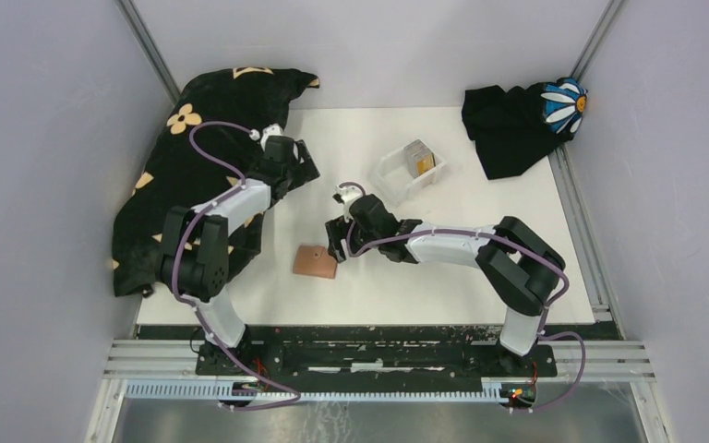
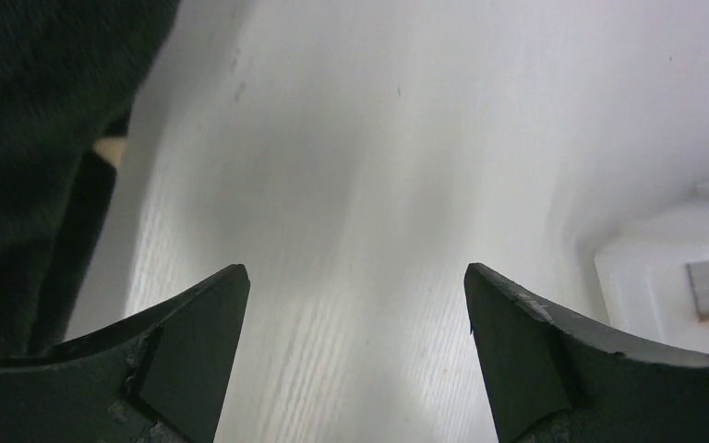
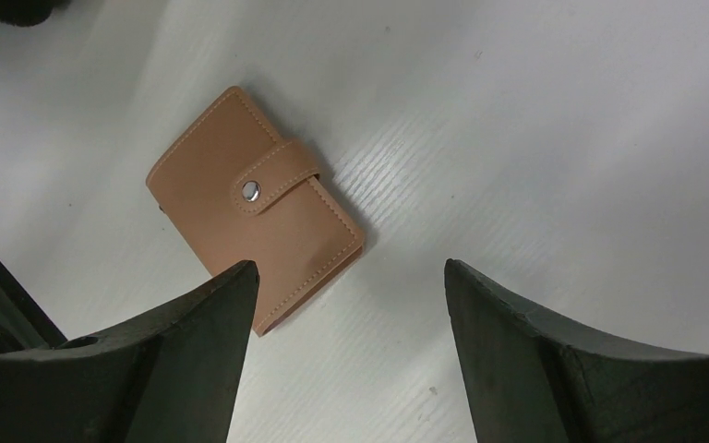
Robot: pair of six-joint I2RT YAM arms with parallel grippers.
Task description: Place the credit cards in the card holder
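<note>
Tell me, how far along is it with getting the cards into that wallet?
Nothing looks done: the credit cards sit in the white tray, and the card holder lies snapped shut on the table. In hand: the right gripper hovers open by the holder, empty; the left gripper is open too, empty. Left: unsnap it, fetch cards, slot them in.

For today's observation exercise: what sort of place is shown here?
Likely a robot lab test cell: left arm and right arm mounted on a metal rail, plain walls boxing a white table, staged card holder.
</note>
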